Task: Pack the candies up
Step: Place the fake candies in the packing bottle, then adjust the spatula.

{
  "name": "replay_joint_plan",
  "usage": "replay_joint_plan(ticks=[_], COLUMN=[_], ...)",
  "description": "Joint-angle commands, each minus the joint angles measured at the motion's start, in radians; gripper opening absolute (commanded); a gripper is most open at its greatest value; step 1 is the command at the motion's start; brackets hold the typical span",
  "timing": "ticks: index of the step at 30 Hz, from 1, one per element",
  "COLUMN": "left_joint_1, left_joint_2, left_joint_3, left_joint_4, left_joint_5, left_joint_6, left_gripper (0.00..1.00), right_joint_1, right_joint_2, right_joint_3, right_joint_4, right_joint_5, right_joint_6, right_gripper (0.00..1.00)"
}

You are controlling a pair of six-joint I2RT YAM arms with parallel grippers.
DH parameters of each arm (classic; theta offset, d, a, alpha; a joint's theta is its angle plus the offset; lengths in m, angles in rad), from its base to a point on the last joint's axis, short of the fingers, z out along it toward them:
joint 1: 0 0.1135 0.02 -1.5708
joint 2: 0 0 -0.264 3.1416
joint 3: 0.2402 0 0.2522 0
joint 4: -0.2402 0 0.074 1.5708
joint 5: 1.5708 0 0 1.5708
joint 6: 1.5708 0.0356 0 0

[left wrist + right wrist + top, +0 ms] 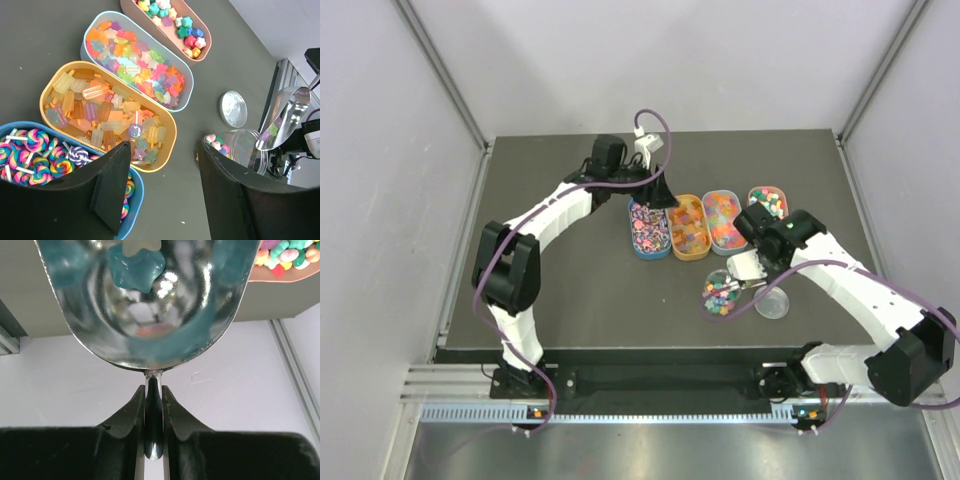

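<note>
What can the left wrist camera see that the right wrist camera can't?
Only the left wrist view: the blue tray of lollipops, the yellow tray of ice-lolly sweets, the pale blue tray of gummies, the jar, its lid lying beside it, and the open left end effector. Only the right wrist view: the right end effector shut on the scoop by its handle, close up. Both: the scoop holding sweets, and the pink tray of star candies.

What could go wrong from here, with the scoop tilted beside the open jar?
1. The right gripper pinches the scoop only by its thin handle. The scoop could twist in the grip and spill the teal star candy.
2. The scoop's lip sits close to the rim of the jar, so the candy may miss and land on the table.
</note>
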Motion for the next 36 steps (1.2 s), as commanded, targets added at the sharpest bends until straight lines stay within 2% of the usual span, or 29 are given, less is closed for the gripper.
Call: replay_joint_plan(ticks=[1,20,31,36], left_joint_1=[0.005,0.008,0.011,0.011], left_joint_2=[-0.064,-0.057,-0.051,-0.056], left_joint_3=[-0.010,-0.024,-0.012,0.005], left_joint_4=[0.015,0.038,0.042,0.033], left_joint_5=[0.004,0.003,0.010,0.033], left_joint_6=[0.011,0.002,-0.004,-0.005], left_gripper=[0.61,0.60,0.61,0.60], right_joint_1=[0.024,0.089,0.098,0.095], right_joint_2=[0.012,0.035,0.035,0.051], right_joint_3=[0.004,0.047,0.061,0.152], right_joint_4=[-0.079,-0.124,-0.124,-0.124], right_joint_5=[0.071,0.179,0.191,0.187], right_joint_6=[0.020,0.038,0.035,0.052], right_gripper=[0.00,0.00,0.00,0.00])
